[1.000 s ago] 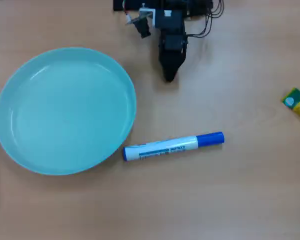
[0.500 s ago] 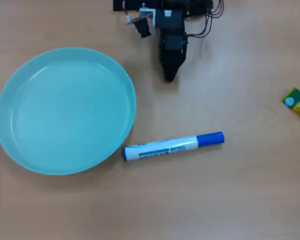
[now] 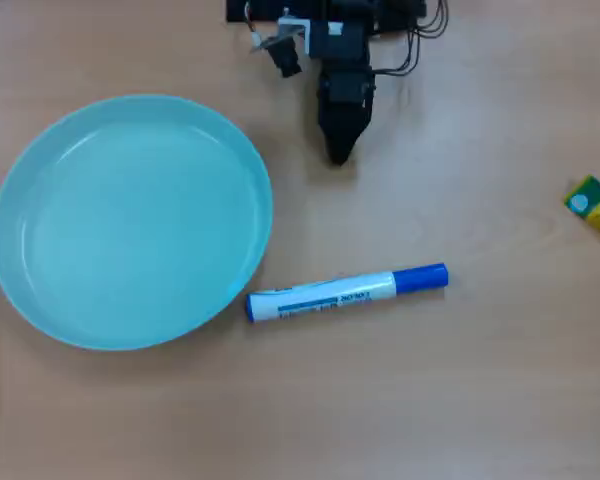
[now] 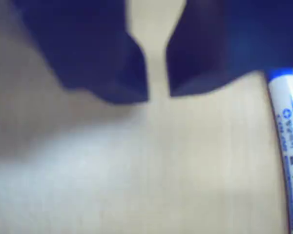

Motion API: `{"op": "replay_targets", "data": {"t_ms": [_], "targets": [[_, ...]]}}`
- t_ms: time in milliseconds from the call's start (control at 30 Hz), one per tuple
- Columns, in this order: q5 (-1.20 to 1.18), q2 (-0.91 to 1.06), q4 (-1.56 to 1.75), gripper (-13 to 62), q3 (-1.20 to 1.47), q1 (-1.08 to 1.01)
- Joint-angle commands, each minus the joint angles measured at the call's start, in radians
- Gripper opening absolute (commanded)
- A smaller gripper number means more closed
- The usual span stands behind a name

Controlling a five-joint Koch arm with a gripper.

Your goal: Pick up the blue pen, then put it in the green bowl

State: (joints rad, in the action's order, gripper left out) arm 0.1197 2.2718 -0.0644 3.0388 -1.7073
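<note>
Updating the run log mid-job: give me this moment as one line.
gripper: nearly closed, empty, over bare table | pen: on table, untouched, end by bowl rim | bowl: empty | step: approach

My gripper point(image 3: 338, 150) is black. The green bowl point(image 3: 40, 300) is plain pale aqua. The blue pen point(image 3: 330, 294) has a white barrel, blue stripe, blue lettering and bright blue cap. The table point(image 3: 460, 400) is light wood-grain tan.

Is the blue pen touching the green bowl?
Cannot tell. In the overhead view the blue pen's uncapped end meets the green bowl's rim with no visible gap, but height could hide one.
</note>
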Motion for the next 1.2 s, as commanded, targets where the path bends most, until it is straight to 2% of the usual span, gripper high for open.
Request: {"op": "replay_targets", "data": {"t_ms": [0, 400, 633, 733, 967, 1167], "targets": [[-0.005, 0.098, -0.109, -2.6, -0.018, 0.0], [0.009, -0.031, -0.387, -2.6, -0.301, 0.044], [0.011, -0.035, -0.569, -2.5, -0.463, 0.253], [0.028, -0.049, -0.715, -2.6, -0.595, 0.27], [0.02, -0.25, -0.951, -2.7, -0.899, 0.285], [0.018, -0.268, -0.991, -1.9, -1.028, 0.33]]}}
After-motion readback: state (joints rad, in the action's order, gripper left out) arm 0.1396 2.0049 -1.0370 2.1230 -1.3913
